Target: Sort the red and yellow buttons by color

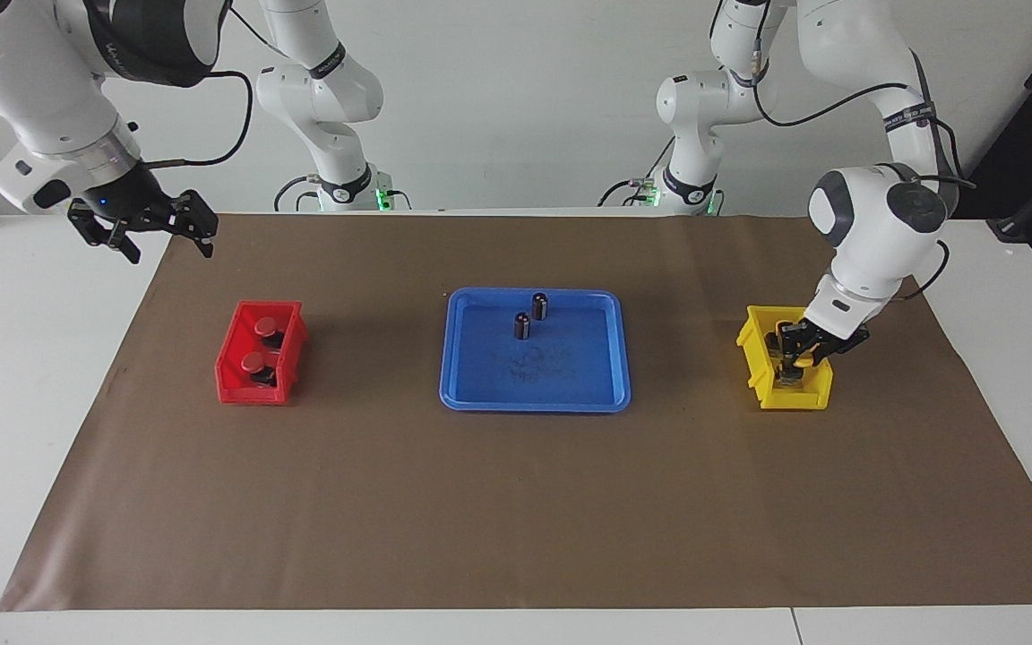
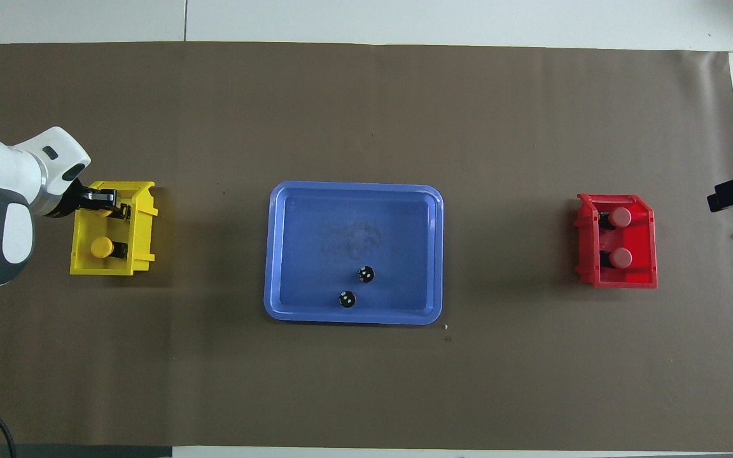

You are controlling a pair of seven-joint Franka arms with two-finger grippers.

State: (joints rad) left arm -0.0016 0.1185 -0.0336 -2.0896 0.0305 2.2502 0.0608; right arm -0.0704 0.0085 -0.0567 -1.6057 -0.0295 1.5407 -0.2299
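Waiting claw: right gripper (image 1: 167, 246), upper left of the facing view, up in the air, spread wide.
Red bin (image 1: 229, 381): middle left; both red buttons (image 1: 268, 326) (image 1: 253, 362) inside.
Blue tray (image 1: 534, 405): center; two dark cylinders (image 1: 539, 305) in it.
Yellow bin (image 1: 798, 400): middle right; two yellow buttons (image 2: 102, 247) inside.
Left gripper (image 1: 789, 358): down in the yellow bin; spread or pinching, cannot tell.

White table (image 1: 32, 376) covered by a brown paper sheet (image 1: 516, 502). Directly on the sheet: blue tray (image 1: 467, 394) at the middle, red bin (image 1: 227, 381) toward the right arm's end, yellow bin (image 1: 753, 345) toward the left arm's end. All three well apart, in a rough row across the table.
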